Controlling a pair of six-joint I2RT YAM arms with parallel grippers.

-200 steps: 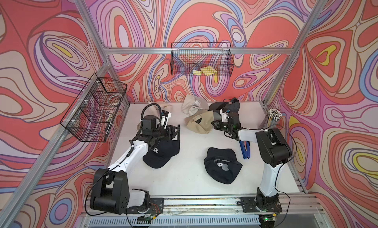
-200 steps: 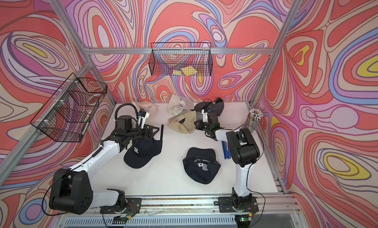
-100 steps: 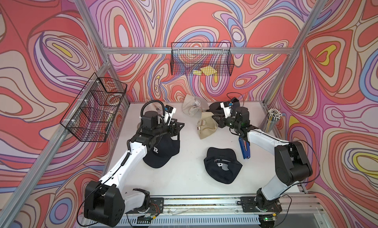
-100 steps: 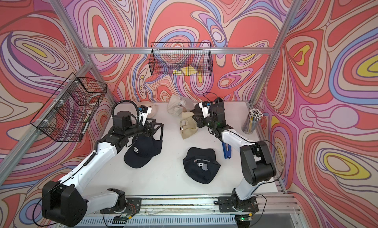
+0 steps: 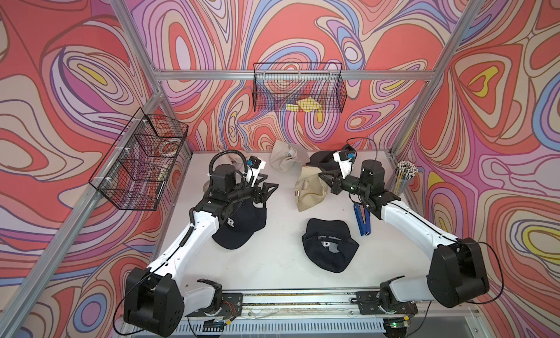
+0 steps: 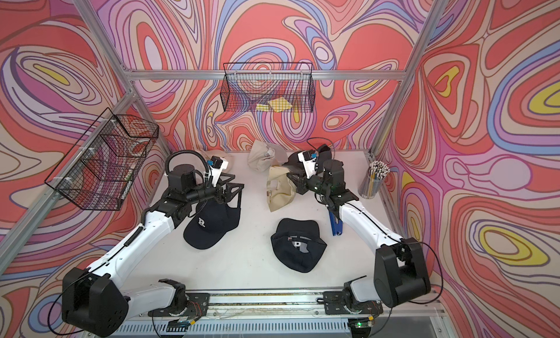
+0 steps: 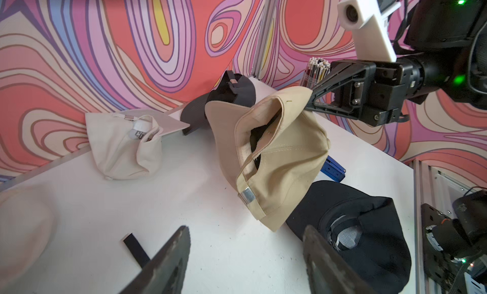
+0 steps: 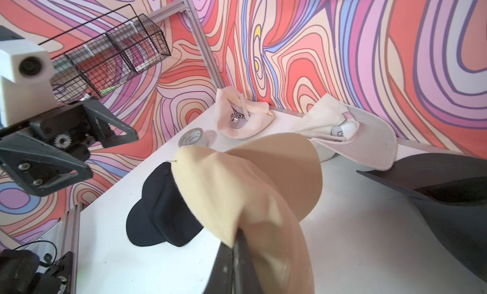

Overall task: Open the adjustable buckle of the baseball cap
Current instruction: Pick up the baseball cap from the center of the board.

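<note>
A tan baseball cap hangs above the table near the back middle. My right gripper is shut on the cap's crown fabric. The cap's back strap faces my left wrist view, and its silver buckle sits closed on the strap, low on the tan cap. My left gripper is open and empty, raised over a navy cap, to the left of the tan cap with a clear gap, pointing at it.
A navy cap with an R lies under my left arm and a black cap lies front centre. White, pink and dark caps sit along the back wall. A blue stapler, a pencil cup and a tape roll are also there.
My right arm has lifted the tan cap off the table, so it now hangs from the gripper. My left gripper has risen, turned toward the cap and opened a little wider.
</note>
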